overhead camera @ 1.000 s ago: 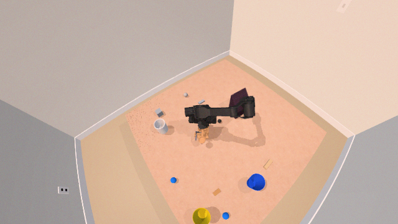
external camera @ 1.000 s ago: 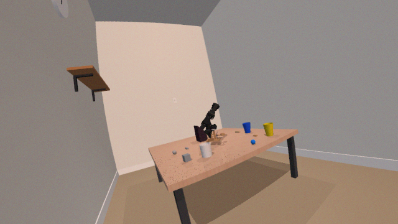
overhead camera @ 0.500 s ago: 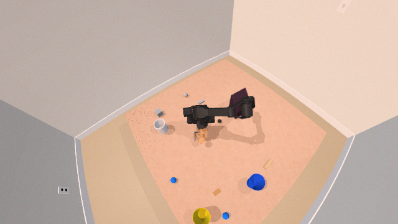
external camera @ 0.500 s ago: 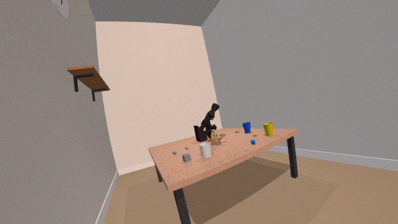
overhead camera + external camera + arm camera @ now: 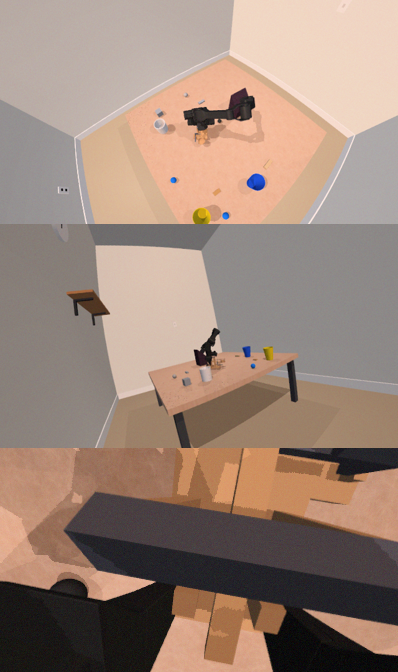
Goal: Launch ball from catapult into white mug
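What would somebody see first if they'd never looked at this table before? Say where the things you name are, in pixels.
Probably the big black robot arm (image 5: 217, 114) (image 5: 209, 343), reaching over the table to a little wooden catapult (image 5: 203, 137) (image 5: 216, 367) (image 5: 255, 483). Next, the bright blue cup (image 5: 260, 182) (image 5: 247, 351) and yellow cup (image 5: 201, 219) (image 5: 268, 353) at one end, and the white mug (image 5: 161, 126) (image 5: 206, 374) near the other end, beside a gray block (image 5: 159, 112) (image 5: 186, 381).

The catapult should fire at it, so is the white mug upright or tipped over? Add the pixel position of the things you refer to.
Upright: the white mug (image 5: 163, 128) (image 5: 206, 374) stands on its base, mouth up.
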{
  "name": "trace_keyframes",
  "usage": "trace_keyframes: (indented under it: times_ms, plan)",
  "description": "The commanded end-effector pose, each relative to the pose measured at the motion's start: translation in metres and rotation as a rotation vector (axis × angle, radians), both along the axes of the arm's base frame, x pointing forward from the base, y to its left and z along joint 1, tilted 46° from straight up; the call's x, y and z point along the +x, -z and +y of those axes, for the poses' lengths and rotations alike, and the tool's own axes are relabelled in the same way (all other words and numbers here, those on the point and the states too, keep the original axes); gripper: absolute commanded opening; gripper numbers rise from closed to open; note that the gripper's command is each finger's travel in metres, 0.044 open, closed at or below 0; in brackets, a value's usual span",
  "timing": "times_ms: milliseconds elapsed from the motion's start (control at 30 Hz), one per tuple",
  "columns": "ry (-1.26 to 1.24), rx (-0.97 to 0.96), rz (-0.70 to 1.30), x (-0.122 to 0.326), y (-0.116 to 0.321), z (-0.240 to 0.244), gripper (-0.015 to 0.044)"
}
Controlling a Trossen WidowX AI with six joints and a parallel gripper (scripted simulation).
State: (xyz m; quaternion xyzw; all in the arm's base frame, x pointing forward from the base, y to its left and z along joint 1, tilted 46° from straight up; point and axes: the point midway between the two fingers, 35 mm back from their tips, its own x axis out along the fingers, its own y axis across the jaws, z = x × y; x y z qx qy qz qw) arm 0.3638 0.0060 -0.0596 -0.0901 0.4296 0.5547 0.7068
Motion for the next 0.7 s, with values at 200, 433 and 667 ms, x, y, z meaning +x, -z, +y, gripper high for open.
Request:
trace_keyframes:
  times_ms: [200,433,667]
  plan:
    - [0.011,0.008,0.004,-0.0002,0.0116,0.0115,0.0000]
    - [0.000,0.001,0.000,-0.0002,0.0090,0.0094,0.0000]
    - [0.000,0.001,0.000,-0.0002,0.0090,0.0094,0.0184]
